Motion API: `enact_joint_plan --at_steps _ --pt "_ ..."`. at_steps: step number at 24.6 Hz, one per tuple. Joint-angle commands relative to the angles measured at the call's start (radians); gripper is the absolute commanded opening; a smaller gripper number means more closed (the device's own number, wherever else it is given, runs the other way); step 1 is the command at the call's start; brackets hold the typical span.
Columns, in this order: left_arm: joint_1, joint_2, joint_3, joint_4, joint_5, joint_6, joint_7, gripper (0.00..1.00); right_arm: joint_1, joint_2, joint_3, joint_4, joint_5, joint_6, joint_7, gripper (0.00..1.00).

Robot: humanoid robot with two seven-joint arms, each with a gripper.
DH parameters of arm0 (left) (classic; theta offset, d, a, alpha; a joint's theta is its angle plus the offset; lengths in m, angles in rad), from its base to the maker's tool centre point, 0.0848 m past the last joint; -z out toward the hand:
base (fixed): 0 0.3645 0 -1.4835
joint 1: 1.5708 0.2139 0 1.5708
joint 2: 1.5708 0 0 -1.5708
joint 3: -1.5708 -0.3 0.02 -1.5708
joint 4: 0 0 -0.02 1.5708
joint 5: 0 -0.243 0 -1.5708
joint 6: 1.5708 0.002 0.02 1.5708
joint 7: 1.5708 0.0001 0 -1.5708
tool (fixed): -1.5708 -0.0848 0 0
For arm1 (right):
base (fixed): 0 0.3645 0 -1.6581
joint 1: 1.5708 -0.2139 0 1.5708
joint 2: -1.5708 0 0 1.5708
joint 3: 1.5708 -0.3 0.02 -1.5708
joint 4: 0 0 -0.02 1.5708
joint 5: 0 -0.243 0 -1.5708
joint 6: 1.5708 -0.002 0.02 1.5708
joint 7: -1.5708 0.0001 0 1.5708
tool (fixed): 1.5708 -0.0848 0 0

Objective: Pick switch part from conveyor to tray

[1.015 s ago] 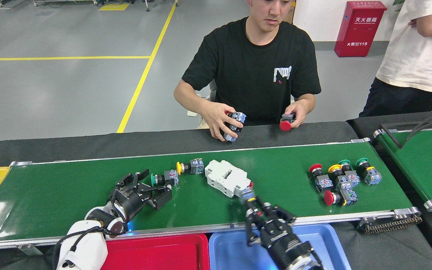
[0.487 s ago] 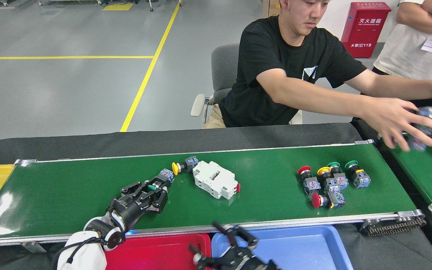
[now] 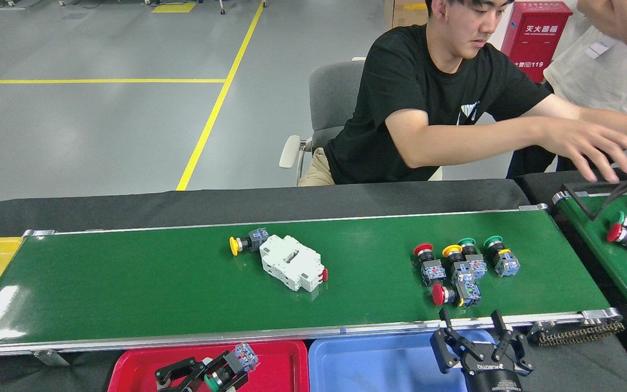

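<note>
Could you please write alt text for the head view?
The left gripper holds a green-capped switch part over the red tray; the open right gripper hangs over the blue tray, near five switches on the conveyor.

It was a factory floor — a big room with a grey floor and yellow lines painted on it. A long green conveyor ran across, and a red fire box stood by the wall.
</note>
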Motion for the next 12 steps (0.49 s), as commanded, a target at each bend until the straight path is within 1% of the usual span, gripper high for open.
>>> enact_joint_plan --at_steps 1,3,6,8,10,11,12 --pt "0.009 -0.001 0.039 -0.012 0.0 -0.006 0.01 1.0 -0.032 -0.005 0.031 0.005 0.004 0.014 0.024 0.99" --pt "0.015 -0.01 0.097 -0.009 0.0 -0.006 0.013 1.0 -0.055 -0.003 0.054 0.025 0.006 0.015 0.033 0.99" --pt "0.029 -0.067 0.209 -0.009 -0.005 -0.006 0.013 1.0 -0.086 0.004 0.062 0.06 0.006 0.017 0.044 0.99" --pt "0.035 -0.107 0.292 -0.006 -0.008 0.072 0.013 1.0 -0.113 0.017 0.064 0.094 0.006 0.015 0.047 0.99" --pt "0.052 -0.14 0.367 0.003 -0.006 0.226 0.013 1.0 -0.15 0.043 0.064 0.14 0.006 0.015 0.05 0.98" --pt "0.064 -0.14 0.389 0.009 -0.005 0.263 0.013 1.0 -0.161 0.047 0.064 0.152 0.006 0.015 0.052 0.93" --pt "0.073 -0.139 0.407 0.017 -0.005 0.27 0.013 1.0 -0.166 0.047 0.067 0.156 0.006 0.012 0.053 0.78"
